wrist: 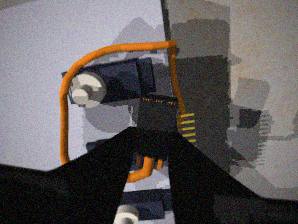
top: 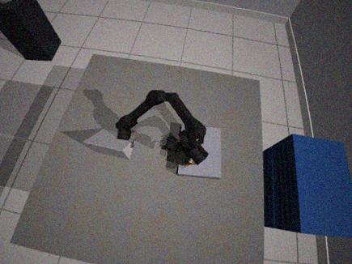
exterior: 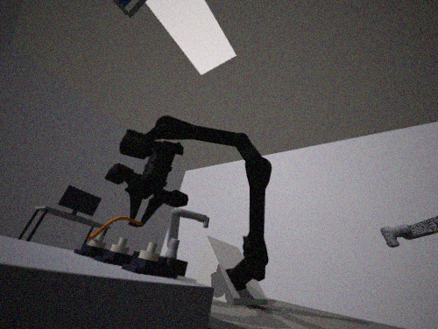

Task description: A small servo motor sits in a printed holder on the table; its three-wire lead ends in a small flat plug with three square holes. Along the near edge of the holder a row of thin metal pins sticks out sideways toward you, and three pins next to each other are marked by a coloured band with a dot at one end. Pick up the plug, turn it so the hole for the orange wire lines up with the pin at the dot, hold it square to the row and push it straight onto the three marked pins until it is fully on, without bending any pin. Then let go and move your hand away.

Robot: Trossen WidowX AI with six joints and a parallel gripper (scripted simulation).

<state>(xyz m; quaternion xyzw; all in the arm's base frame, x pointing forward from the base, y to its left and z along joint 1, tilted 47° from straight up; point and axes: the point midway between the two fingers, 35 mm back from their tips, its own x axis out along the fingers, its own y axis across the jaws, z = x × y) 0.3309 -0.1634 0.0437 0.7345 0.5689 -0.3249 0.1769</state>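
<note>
My gripper [wrist: 152, 136] [exterior: 139, 220] [top: 185, 156] is shut on the small dark plug [wrist: 158, 113] and holds it above the holder. The orange lead [wrist: 67, 105] [exterior: 115, 220] loops from the plug round to the dark servo motor [wrist: 120, 80], which has a white horn [wrist: 86, 90]. A short row of yellow pins [wrist: 187, 128] shows just right of the plug and below it. The pale holder plate [top: 213, 154] [wrist: 35, 75] lies under the gripper. In the exterior view the holder [exterior: 149, 264] carries several white horns. I cannot make out the plug's holes or the coloured band.
A blue box [top: 316, 186] stands to the right of the grey mat [top: 125, 217]. A dark box [top: 23, 22] stands at the back left. A white bent post [exterior: 184, 216] rises behind the holder. Another pale arm tip [exterior: 407, 231] shows far right.
</note>
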